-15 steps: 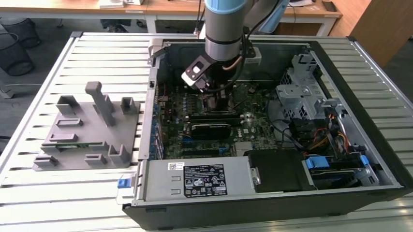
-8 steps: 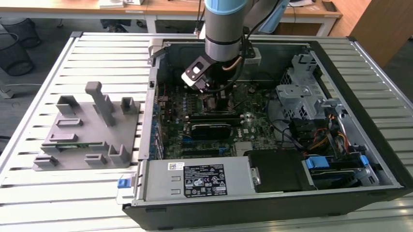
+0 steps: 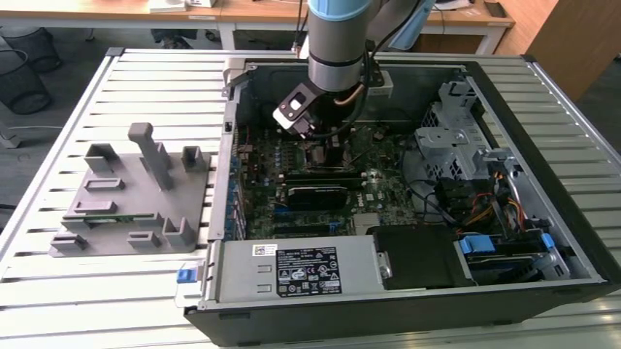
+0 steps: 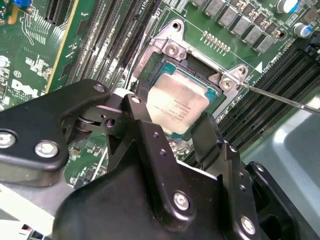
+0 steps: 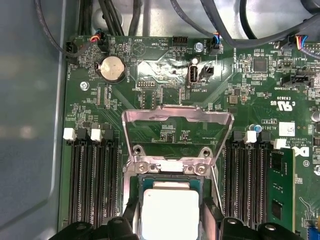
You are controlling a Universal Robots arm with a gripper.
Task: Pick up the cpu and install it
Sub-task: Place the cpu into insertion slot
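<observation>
Nearest the lens in the second wrist view you have the black gripper (image 4: 172, 125) body. Its fingers (image 4: 142, 125) are spread fully open, on either side of the cpu (image 4: 177, 100). The cpu, silvery top up with a thin green rim, sits inside the opening of the socket (image 4: 172, 50) on the green motherboard (image 4: 45, 65); you cannot tell whether it is fully seated or a hair above the contacts. A thin metal lever rod (image 4: 280, 97) runs out from the socket corner, over the memory slots (image 4: 280, 70). In the first wrist view the cpu (image 5: 170, 210) shows again between the two fingertips (image 5: 131, 217), square to the socket. The hinged metal load plate (image 5: 177, 117) is swung open and stands clear of the chip. Empty memory slots (image 5: 92, 180) flank the socket on both sides, and a coin cell (image 5: 112, 68) lies further off on the board. In the exterior view the arm (image 3: 335, 43) reaches down into the open computer case (image 3: 543, 80), with its wrist low over the middle of the board. The power supply (image 3: 291, 269) lies along the near wall. The grey fixture block (image 3: 136, 189) stands on the slatted table (image 3: 58, 291), beside the case on the exterior view's left and well apart from the gripper.
</observation>
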